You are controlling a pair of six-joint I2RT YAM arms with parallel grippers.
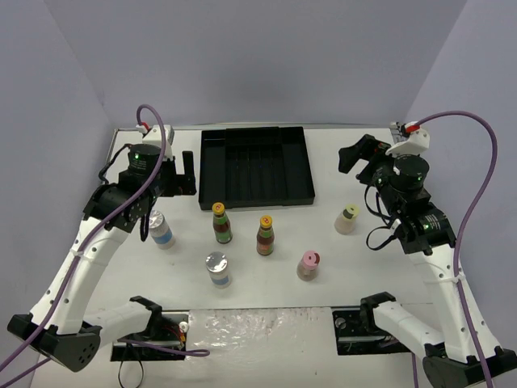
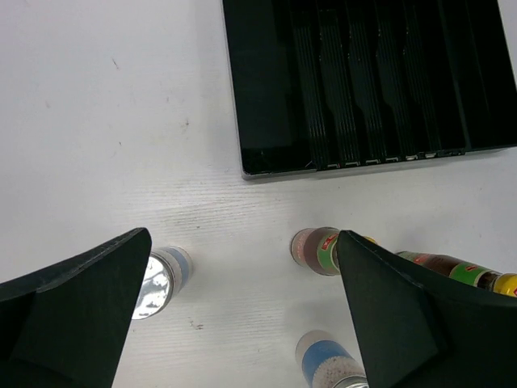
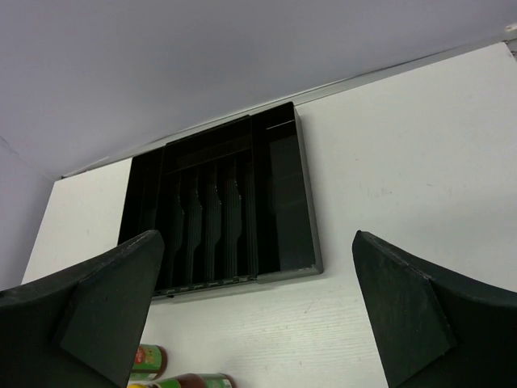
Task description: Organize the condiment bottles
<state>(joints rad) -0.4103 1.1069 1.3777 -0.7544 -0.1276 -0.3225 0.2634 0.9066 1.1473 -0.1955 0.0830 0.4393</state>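
Six condiment bottles stand on the white table in front of the black tray [image 1: 255, 166]. Two slim dark bottles with yellow-orange caps [image 1: 221, 223] [image 1: 265, 235] are in the middle. Two silver-capped blue-labelled jars [image 1: 161, 229] [image 1: 217, 269] stand to the left. The cream yellow-capped bottle [image 1: 346, 218] and the pink-capped bottle [image 1: 308, 264] are to the right. My left gripper [image 1: 187, 171] is open and empty, raised by the tray's left edge. In the left wrist view it [image 2: 242, 323] looks down on both jars [image 2: 161, 279] and both slim bottles [image 2: 317, 249]. My right gripper [image 1: 361, 162] is open and empty, raised right of the tray.
The ridged tray [image 2: 363, 81] holds nothing and sits at the back centre; the right wrist view shows it [image 3: 218, 210] too. Grey walls close in the table on three sides. The arm bases stand at the near edge.
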